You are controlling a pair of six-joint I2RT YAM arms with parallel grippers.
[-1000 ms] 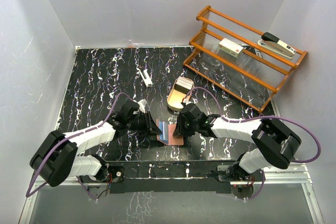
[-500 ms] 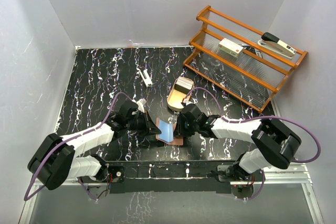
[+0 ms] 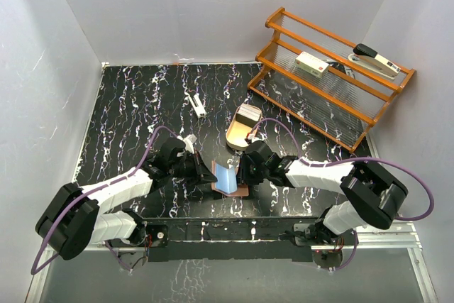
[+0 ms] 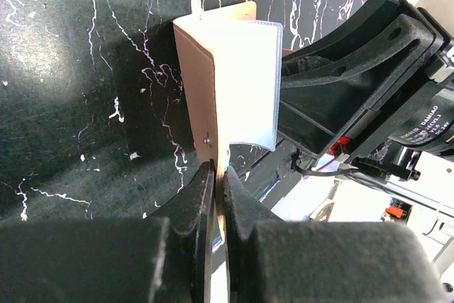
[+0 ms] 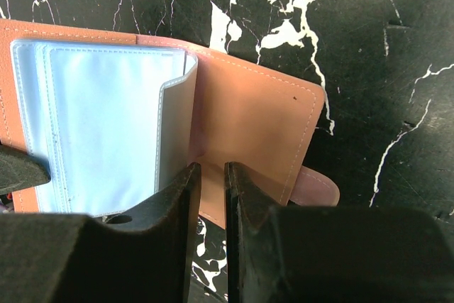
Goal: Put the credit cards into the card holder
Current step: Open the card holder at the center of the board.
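The card holder (image 3: 228, 179), a salmon-brown wallet with a pale blue inside, lies open near the table's front edge. My left gripper (image 3: 211, 173) is shut on its left cover and holds that cover upright; the left wrist view shows the cover (image 4: 227, 83) pinched between the fingers of the left gripper (image 4: 218, 175). My right gripper (image 3: 240, 173) is over the right cover (image 5: 248, 125). In its wrist view the right gripper (image 5: 211, 172) has its jaws almost together with nothing between them. The side tab (image 5: 316, 188) lies flat. The credit cards (image 3: 247, 113) sit in the tan oval tray (image 3: 235, 135) behind.
An orange wooden rack (image 3: 333, 97) stands at the back right with a white box (image 3: 311, 63) and a stapler (image 3: 376, 60) on it. A small white object (image 3: 196, 104) lies at mid table. White walls enclose the table.
My left gripper has raised the left cover more upright, so more of the pale blue inside shows. The right arm has barely moved.
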